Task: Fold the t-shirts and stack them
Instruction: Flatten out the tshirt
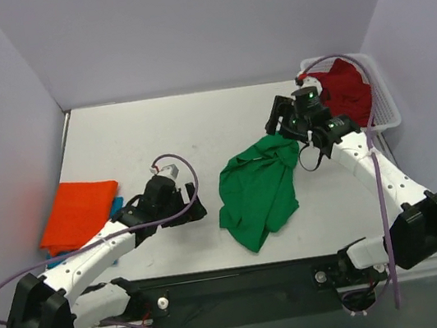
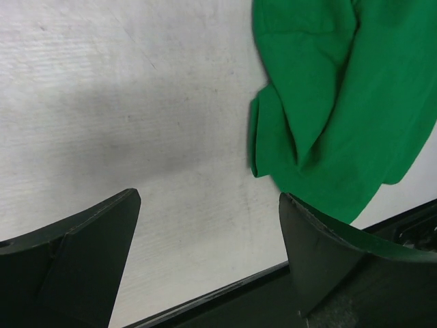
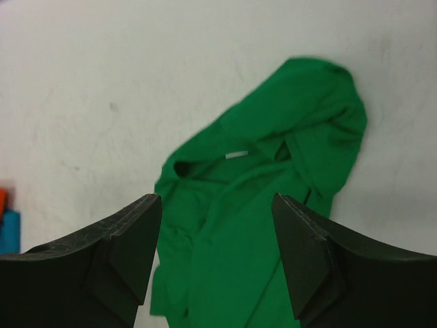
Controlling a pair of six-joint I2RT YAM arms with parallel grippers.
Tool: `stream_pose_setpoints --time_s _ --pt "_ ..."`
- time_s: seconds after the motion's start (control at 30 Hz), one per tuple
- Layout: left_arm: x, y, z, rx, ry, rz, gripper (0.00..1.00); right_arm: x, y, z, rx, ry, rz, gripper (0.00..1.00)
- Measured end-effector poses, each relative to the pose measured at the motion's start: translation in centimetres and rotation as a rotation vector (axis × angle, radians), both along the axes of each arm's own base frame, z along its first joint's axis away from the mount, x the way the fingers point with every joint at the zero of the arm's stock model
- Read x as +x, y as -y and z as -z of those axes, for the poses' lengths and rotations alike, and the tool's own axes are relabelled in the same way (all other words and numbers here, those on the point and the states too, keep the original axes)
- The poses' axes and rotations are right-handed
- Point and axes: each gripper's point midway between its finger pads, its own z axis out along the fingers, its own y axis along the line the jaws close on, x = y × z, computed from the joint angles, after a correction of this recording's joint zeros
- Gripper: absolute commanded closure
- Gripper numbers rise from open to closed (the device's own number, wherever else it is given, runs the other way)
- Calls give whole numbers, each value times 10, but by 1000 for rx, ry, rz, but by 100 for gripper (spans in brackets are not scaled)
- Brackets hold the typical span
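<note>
A bright green t-shirt lies crumpled in the middle of the table; it also shows in the left wrist view and the right wrist view. My right gripper is open and empty, held above the shirt's far end. My left gripper is open and empty, low over the table just left of the shirt. A folded orange t-shirt lies at the left on top of a blue t-shirt, of which only an edge shows. A dark red t-shirt lies in the basket.
A white plastic mesh basket stands at the back right by the wall. The table's dark front edge runs close under my left gripper. Purple cables loop along both arms.
</note>
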Motion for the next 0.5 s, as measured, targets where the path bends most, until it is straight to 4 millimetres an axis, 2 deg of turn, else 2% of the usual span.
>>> stream_pose_setpoints --time_s 0.07,0.1,0.2,0.27,0.33,0.37,0.43,0.5 --pt "-8 9 14 17 -21 35 7 -30 -16 30 -26 -59 -49 35" --pt "-11 14 20 22 -30 50 8 -44 -25 40 -34 -73 -75 40" --pt "-11 23 36 39 -52 68 11 -108 -59 75 -51 -108 -187 46" --pt "-4 28 48 56 -62 64 12 -153 -74 102 -56 -133 -257 48" --pt "8 36 48 60 -53 60 13 -190 -77 129 -58 -166 -287 50" --pt "12 39 57 79 -70 61 13 -203 -76 140 -64 -179 -288 50" --pt "28 52 57 79 -59 67 16 -225 -75 156 -78 -192 -295 50" --pt "46 68 57 66 -36 72 17 -239 -79 161 -81 -190 -302 50"
